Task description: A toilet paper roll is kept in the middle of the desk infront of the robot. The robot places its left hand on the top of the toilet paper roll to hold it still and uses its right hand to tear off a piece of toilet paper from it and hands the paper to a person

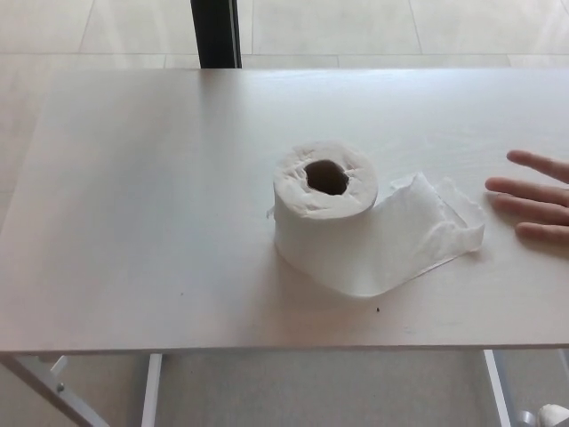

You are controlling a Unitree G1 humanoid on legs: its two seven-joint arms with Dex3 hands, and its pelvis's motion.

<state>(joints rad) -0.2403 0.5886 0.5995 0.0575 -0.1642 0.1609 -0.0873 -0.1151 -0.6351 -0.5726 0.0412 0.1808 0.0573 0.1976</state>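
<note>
The roll stands upright near the middle of the desk, its brown core hole facing up. A loose tail of paper unwinds from its right side and lies crumpled on the desktop, its far end folded and ragged. Near that end, at the picture's right edge, a person's hand rests flat on the desk with fingers spread, apart from the paper. Neither robot hand shows. A dark post stands beyond the desk's far edge.
</note>
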